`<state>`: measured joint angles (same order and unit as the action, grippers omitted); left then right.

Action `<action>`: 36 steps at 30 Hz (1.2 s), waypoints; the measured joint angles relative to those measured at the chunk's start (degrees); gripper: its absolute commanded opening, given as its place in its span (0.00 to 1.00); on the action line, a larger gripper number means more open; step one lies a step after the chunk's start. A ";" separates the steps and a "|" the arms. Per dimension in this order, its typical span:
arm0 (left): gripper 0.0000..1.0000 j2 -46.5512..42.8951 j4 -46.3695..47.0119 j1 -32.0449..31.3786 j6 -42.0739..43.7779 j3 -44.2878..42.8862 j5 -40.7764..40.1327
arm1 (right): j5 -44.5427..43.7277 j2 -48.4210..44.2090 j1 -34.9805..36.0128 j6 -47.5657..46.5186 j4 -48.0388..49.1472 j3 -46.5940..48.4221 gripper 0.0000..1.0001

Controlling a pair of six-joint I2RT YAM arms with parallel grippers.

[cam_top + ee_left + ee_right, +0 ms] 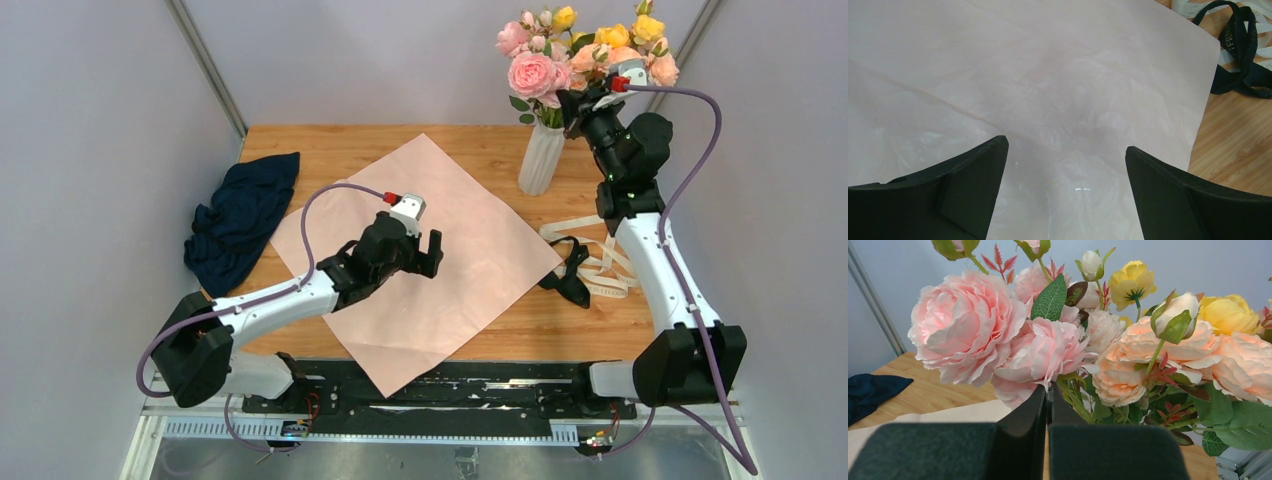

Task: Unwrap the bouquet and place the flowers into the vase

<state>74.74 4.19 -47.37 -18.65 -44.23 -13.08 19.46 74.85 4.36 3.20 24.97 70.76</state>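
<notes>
From above, my left gripper [425,252] hangs over the pink paper [470,250], which lies flat and unfolded on the wooden table [480,145]. Its fingers stand wide apart and hold nothing. My right gripper [575,112] is raised at the far right corner, just beside the top of the white vase [541,158]. The vase stands upright on the table, beyond the far right edge of the paper. The pink roses [532,72] are in this vase, together with yellow and peach roses [612,38]. A black ribbon [568,280] and a white ribbon [600,262] lie loose on the table, to the right of the paper. A dark blue cloth [243,215] lies at the left edge.

From my left wrist, the two black fingers [973,185] are spread as far as they go, and between them I see only the pink paper [1048,75]. They do not touch it. The black ribbon [1240,50] is at the upper right, on the wood.

From my right wrist, the fingers [1023,420] are pressed flat together with no gap. Their tips reach in under the pink roses [968,325], next to the green stems [1075,400]. I cannot tell whether a thin stem is pinched between them. The peach roses [1148,350] are on the right.
</notes>
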 measured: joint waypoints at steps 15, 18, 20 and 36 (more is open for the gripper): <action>1.00 1.33 0.00 0.00 0.02 0.00 -0.07 | -4.72 1.62 0.00 -2.99 4.20 -0.85 0.00; 1.00 1.33 -0.04 0.00 0.22 0.00 -0.42 | -4.74 3.30 0.00 -2.99 5.55 -0.48 0.00; 1.00 1.33 -0.07 0.00 0.22 0.00 -0.66 | -4.81 4.33 0.00 -2.99 5.92 -0.28 0.00; 1.00 1.60 0.02 0.00 0.46 -0.02 -1.38 | -6.67 5.62 -0.02 -3.02 2.99 -1.29 0.00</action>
<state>76.34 4.21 -47.37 -18.20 -44.25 -14.46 12.80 80.47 4.34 0.19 27.97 69.47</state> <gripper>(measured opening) 0.997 0.009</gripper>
